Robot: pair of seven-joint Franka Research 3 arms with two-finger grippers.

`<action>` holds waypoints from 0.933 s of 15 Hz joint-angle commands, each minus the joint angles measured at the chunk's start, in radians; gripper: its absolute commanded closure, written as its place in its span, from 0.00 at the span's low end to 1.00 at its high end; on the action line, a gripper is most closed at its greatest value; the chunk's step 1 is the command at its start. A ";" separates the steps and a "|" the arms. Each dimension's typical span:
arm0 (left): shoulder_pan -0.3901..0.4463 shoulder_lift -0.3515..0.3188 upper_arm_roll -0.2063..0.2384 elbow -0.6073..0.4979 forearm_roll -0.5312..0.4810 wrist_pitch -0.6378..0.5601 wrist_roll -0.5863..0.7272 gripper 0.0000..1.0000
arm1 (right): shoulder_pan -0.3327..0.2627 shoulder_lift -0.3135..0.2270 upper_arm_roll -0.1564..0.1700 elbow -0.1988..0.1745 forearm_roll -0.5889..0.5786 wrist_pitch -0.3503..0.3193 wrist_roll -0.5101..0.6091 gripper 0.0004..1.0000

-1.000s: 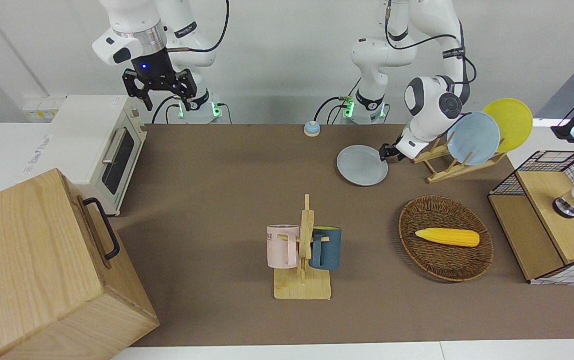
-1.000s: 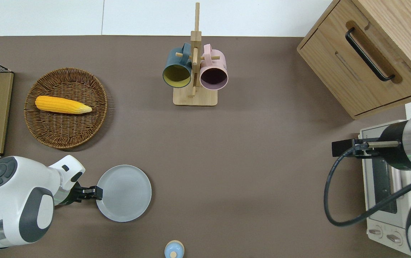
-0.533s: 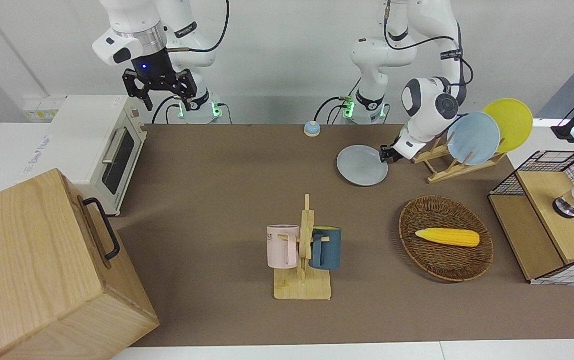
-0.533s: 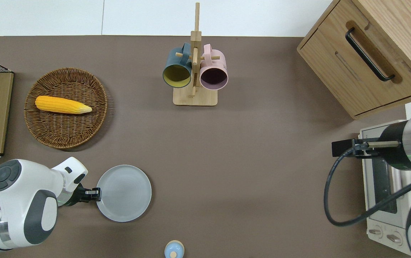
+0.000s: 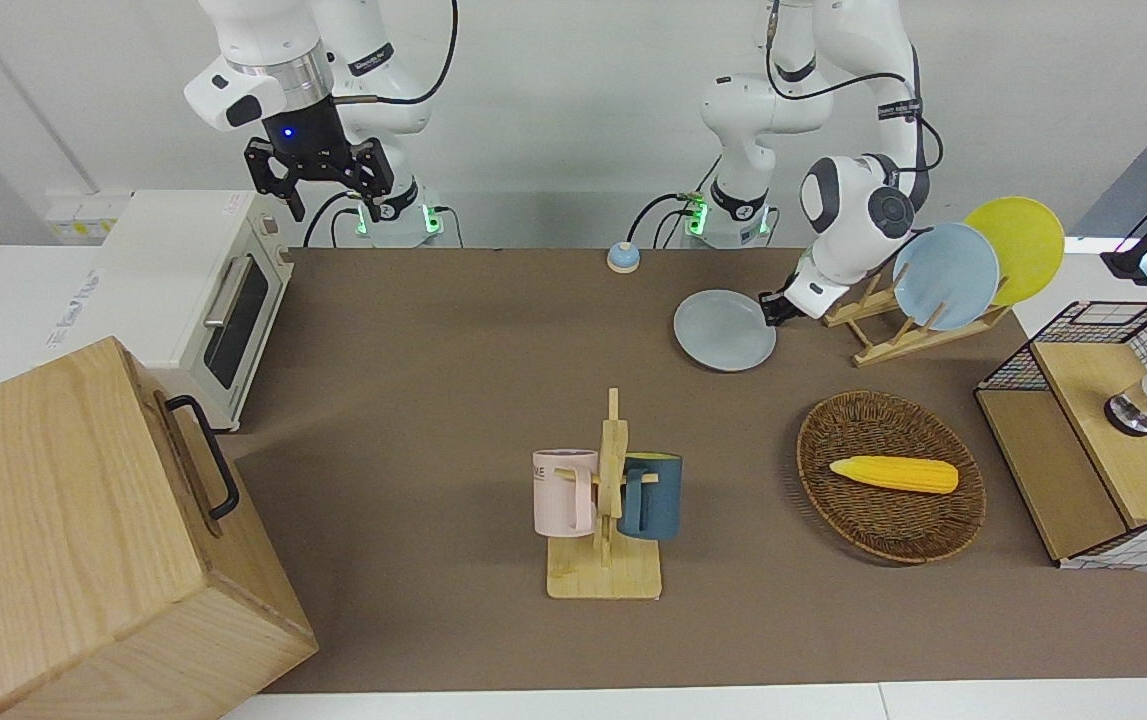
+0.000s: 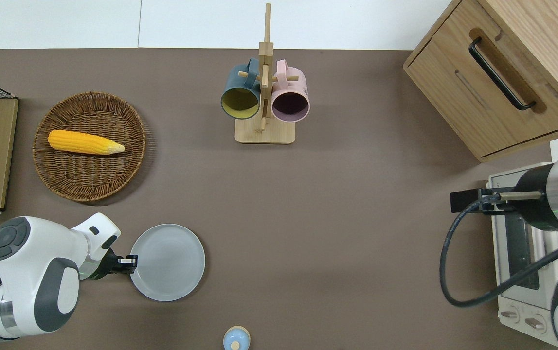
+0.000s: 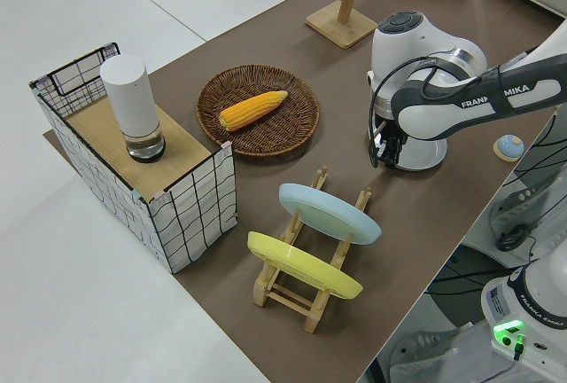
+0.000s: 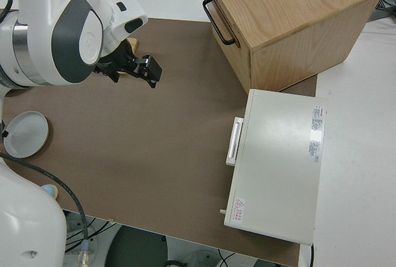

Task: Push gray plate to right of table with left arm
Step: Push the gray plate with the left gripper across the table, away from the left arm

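The gray plate [image 6: 168,261] [image 5: 725,330] lies flat on the brown table [image 6: 332,218], close to the robots' edge and toward the left arm's end. My left gripper [image 6: 130,262] [image 5: 769,310] is low at the table, shut, its tip touching the plate's rim on the side that faces the left arm's end. The rim is pinched in it. In the left side view the arm's wrist hides most of the plate [image 7: 425,154]. The right arm is parked with its gripper [image 5: 318,185] open and empty.
A mug rack [image 6: 264,97] stands mid-table, farther from the robots. A wicker basket with corn [image 6: 89,146], a wooden dish rack with a sky-blue and a yellow plate [image 5: 943,290] and a wire shelf [image 5: 1093,430] fill the left arm's end. A small blue bell [image 6: 236,339], a toaster oven [image 5: 203,300] and a wooden cabinet [image 6: 497,78] are also present.
The left wrist has turned and shifted a little, keeping the gripper tip at the plate's rim. The plate has hardly moved. The right arm is still.
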 commanded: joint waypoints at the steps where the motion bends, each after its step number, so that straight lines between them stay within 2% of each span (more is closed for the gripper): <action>1: -0.011 -0.011 0.000 -0.023 -0.014 0.025 -0.011 0.85 | -0.024 -0.027 0.014 -0.027 0.021 0.000 0.010 0.00; 5: -0.017 -0.011 0.000 -0.023 -0.015 0.027 -0.029 0.99 | -0.024 -0.027 0.014 -0.027 0.021 0.000 0.012 0.00; 14: -0.017 -0.011 -0.040 -0.023 -0.048 0.036 -0.073 1.00 | -0.024 -0.027 0.014 -0.027 0.021 0.000 0.010 0.00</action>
